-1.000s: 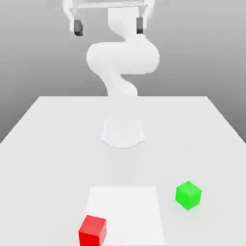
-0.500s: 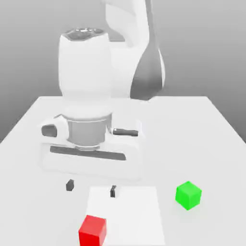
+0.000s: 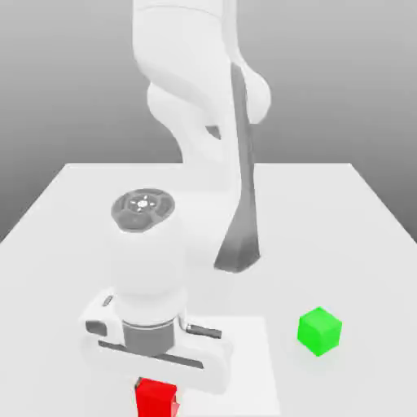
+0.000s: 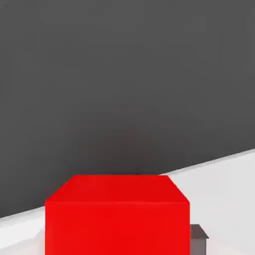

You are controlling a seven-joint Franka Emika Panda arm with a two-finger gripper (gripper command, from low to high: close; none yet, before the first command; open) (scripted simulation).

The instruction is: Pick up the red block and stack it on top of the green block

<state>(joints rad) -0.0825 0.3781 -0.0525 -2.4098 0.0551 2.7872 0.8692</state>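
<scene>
Fingers [image 4: 198, 241] are pinching the red block [image 3: 156, 399], one on each side of it, so we think we are at the picking-up step. The red block is low down in the exterior view, toward the exterior view's left. The green block [image 3: 319, 331] sits well apart from it on the pale surface [image 3: 73, 277], toward the exterior view's right. We can't tell if the red block is up off the surface or still touching it. Next, we should hold on tight and lift it straight up, high enough to go over the green block. Then we need to move it across, line up the two blocks, set it down softly and let go. If we let go when it is crooked, it could fall off. Our red block looks bright red all over, with flat sides, straight edges and no marks that we can see. It looks like a plain toy block.
</scene>
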